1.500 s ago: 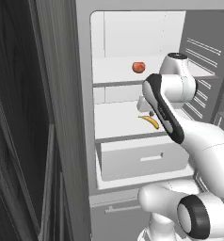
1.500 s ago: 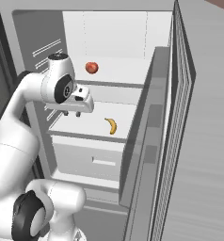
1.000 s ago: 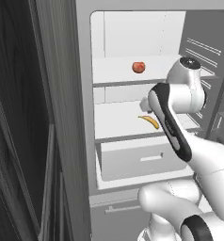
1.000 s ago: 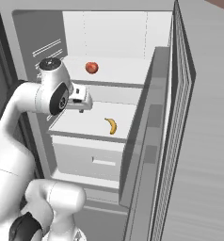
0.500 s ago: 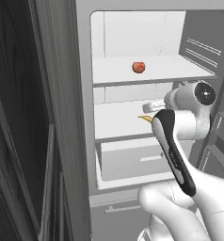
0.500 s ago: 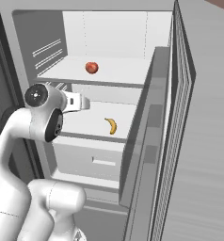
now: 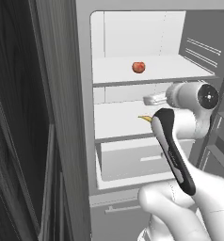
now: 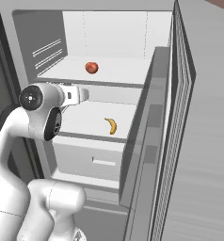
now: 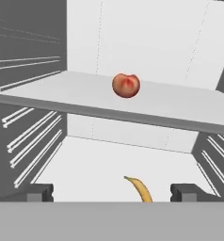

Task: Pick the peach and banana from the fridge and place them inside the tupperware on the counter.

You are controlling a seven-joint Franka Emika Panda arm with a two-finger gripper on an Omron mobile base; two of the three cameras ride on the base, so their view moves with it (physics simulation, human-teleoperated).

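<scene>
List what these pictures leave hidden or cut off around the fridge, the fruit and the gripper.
- Banana, left base view: just one tip shows; the arm's forearm covers the rest.
- Banana, hand view: its near end is cut off at the bottom of the picture.
- Gripper, hand view: open, but only the tops of its fingertips show.
- Fridge drawer contents: its closed front hides them in both base views.
- Peach: its far side faces away.
</scene>
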